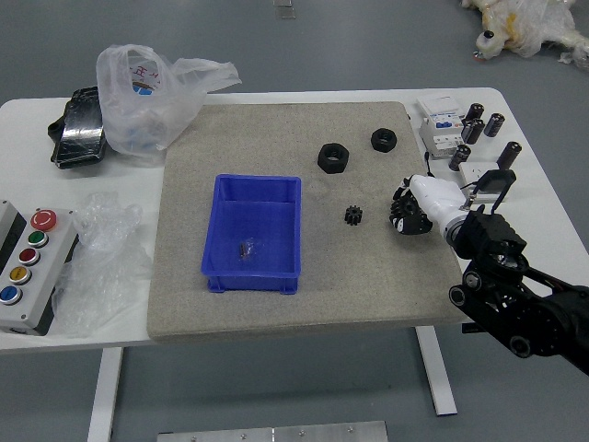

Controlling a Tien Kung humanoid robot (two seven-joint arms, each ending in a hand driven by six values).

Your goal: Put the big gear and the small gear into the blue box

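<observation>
Right hand (433, 199) of the robot, lowered over the grey mat (267, 138), white back uppermost. Directly below and against it lies a dark, rough-edged mass, probably the big gear (409, 221), largely hidden. How far the hand is open cannot be told from this view, nor whether it has hold of the mass or merely covers it. The small gear (353, 215) lies flat on the mat just to the hand's left, apart from it, its toothed edge visible. The blue box (262, 216), the destination, stands farther to the hand's left, beyond the small gear. Inside the box is a small indistinct item (247, 249); neither gear is seen there. Two black nuts, one ahead and to the left of the hand (333, 158), the other nearer to straight ahead (384, 140), are not named in the task. The left arm is out of view.

State of the task: neither placement is done, so far as can be seen. The work appears to be at the picking up of the big gear. Left to do, by this reading: a lift and a leftward carry to the box, then the same for the small gear.
</observation>
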